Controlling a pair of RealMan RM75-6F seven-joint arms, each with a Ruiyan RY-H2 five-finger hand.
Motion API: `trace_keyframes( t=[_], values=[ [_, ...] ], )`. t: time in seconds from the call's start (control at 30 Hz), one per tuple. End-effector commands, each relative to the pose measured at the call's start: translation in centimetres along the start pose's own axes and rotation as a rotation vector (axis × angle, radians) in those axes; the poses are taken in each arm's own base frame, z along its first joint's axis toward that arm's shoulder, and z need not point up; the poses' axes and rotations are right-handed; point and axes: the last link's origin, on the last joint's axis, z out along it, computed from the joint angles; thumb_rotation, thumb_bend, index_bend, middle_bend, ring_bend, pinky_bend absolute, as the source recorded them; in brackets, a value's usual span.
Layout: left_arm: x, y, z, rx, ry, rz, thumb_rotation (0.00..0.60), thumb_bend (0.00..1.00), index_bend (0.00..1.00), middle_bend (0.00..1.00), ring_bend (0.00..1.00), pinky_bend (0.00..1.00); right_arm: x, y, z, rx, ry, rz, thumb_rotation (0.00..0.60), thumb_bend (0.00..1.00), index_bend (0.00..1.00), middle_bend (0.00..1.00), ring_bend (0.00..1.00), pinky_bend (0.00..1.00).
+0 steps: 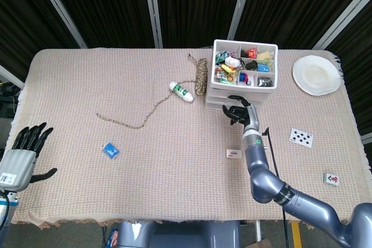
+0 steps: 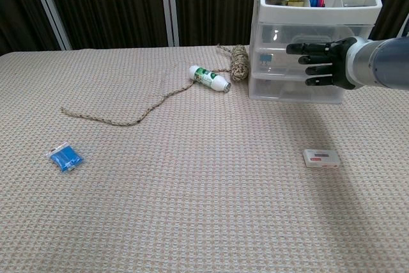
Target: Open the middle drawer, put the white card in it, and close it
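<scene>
Left hand [image 1: 24, 152]: at the near left corner of the table, seen only in the head view; fingers spread apart, holding nothing, well away from everything else.
Blue packet [image 2: 66, 158]: flat on the cloth, to the right of the left hand and far to the left of the right hand.
Rope [image 2: 121, 118]: a loose line across the cloth, running up to a wound bundle [image 2: 239, 62] just left of the drawer unit.
White bottle [image 2: 209, 78]: on its side beside the rope, left of the right hand and apart from it.
Drawer unit [image 2: 313, 36]: clear, three tiers, with an open tray of small coloured items on top; all three drawers look pushed in.
Middle drawer [image 2: 275, 61]: directly behind the right hand; the front is level with the ones above and below.
Right hand [image 2: 323, 61]: raised at the front of the drawer unit at the middle tier, fingers stretched out and slightly apart, pointing left across the drawer face, gripping nothing; whether the fingers touch the drawer I cannot tell.
White card [image 2: 321, 158]: flat on the cloth below the right hand, on the near side, well apart from it.
Playing card [image 1: 301, 137]: face up, right of the right arm.
Small tile [image 1: 332, 179]: near the right edge, nearer than the playing card.
White plate [image 1: 316, 75]: right of the drawer unit, at the far right corner.
</scene>
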Motion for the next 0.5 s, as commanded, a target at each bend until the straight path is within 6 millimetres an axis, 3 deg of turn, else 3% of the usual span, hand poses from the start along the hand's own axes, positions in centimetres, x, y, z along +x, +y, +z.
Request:
trace_keyframes(
  t=[0.03,0.5],
  values=[
    [0.0,0.0,0.0,-0.001,0.001,0.001,0.600,0.14,0.07,0.00,0.00,0.00,0.0,0.2,-0.3,-0.006,-0.004,0.007,0.600,0.26,0.36,0.80,0.86,0.74],
    [0.0,0.0,-0.1,-0.005,0.011,0.005,0.600,0.14,0.07,0.00,0.00,0.00,0.9,1.1,-3.0,-0.001,-0.042,0.006,0.600,0.26,0.36,0.80,0.86,0.74]
  ],
)
